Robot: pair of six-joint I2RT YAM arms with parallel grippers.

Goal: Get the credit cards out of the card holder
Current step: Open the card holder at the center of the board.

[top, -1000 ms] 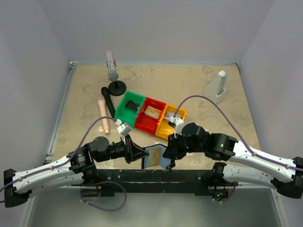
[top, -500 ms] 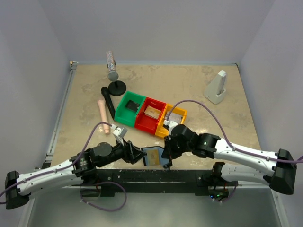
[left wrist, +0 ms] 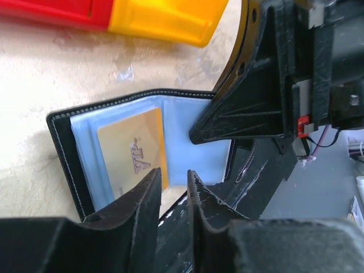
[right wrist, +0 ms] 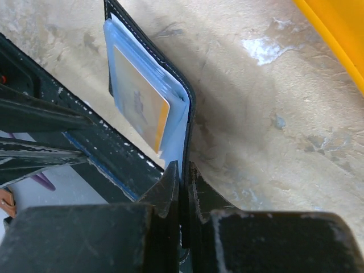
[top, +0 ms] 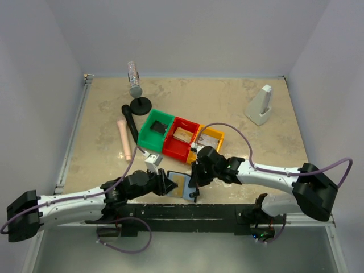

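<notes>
Pinching the open, flat black bifold card holder [left wrist: 193,131] at the beige stone tabletop's [top: 227,102] six o'clock edge, our right gripper [right wrist: 182,168] clamps it; our left gripper [left wrist: 172,173] hovers slightly spread beside its gold plastic card [left wrist: 133,153].

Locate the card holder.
Top view: the card holder sits open low in the middle, between the left gripper and the right gripper, just below the yellow bin.

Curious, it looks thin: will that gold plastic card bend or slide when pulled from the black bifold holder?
Probably stiff: the gold plastic card lies flat, edges straight. Likely slides: its glossy blue sleeve looks smooth. The black bifold card holder seems light and might drag along, though the right gripper pinches its edge.
</notes>
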